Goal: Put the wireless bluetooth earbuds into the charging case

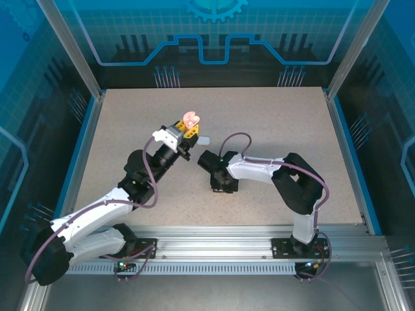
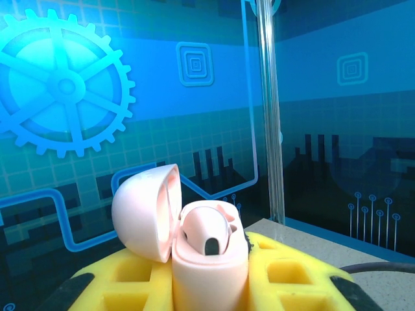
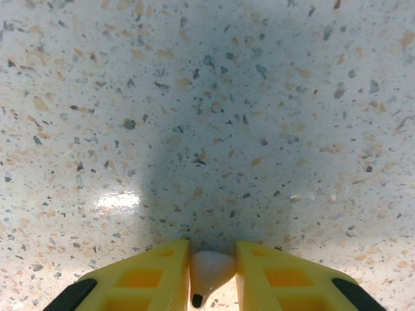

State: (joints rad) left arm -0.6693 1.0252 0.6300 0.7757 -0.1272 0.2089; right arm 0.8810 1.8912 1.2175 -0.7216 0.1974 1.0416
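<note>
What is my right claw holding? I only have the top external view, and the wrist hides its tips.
Observer: The right wrist view shows a small white earbud pinched in the right claw, over the speckled tabletop.
Operator: Is the case lid open?
Observer: Yes. In the left wrist view the left claw grips the pink case with its lid swung back.
Operator: Anything inside it?
Observer: One pale earbud appears seated in the case, a dark spot facing the camera.
</note>
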